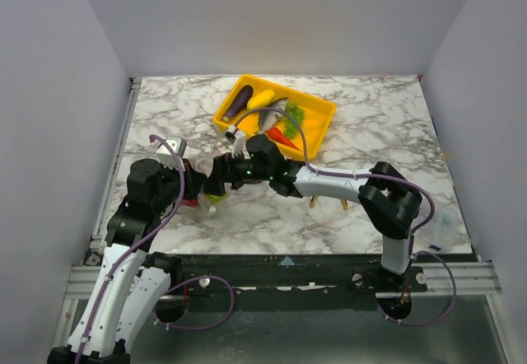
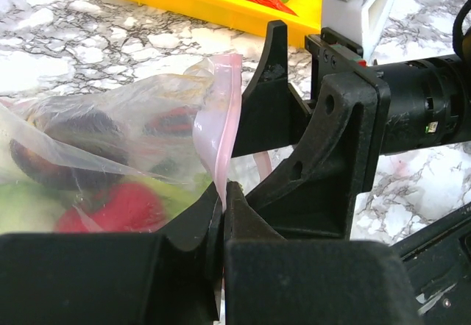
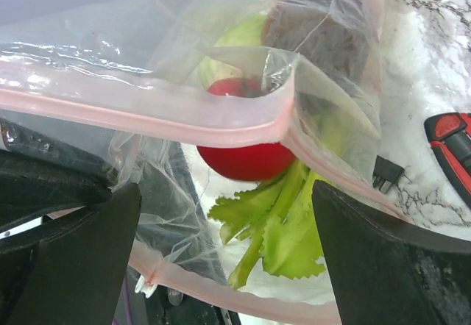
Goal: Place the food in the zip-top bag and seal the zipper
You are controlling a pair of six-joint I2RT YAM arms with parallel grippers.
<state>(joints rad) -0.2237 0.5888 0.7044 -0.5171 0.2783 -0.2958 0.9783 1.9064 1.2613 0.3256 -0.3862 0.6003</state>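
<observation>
From above, both arms meet at the zip-top bag [image 1: 212, 197] on the marble counter [image 1: 370, 133], left of centre. Behind it, a yellow tray [image 1: 325, 107] holds eggplant [image 1: 238, 101], squash [image 1: 260, 99], fish [image 1: 274, 110] and chili [image 1: 282, 137].

Left wrist: the left gripper [image 2: 223, 196] is pressed together, pinching the pink zipper [image 2: 221, 126].

Right wrist: the right gripper [image 3: 224, 244] is spread wide, with the bag's mouth between its fingers. Tomato [image 3: 246, 159], lettuce [image 3: 280, 240] and onion [image 3: 316, 16] lie inside. A red-and-black pocket knife [image 3: 450, 145] lies beside the bag.

top view looks down over the table [image 1: 370, 125] from the near edge; both close wrist views share the bag [image 2: 110, 126].
</observation>
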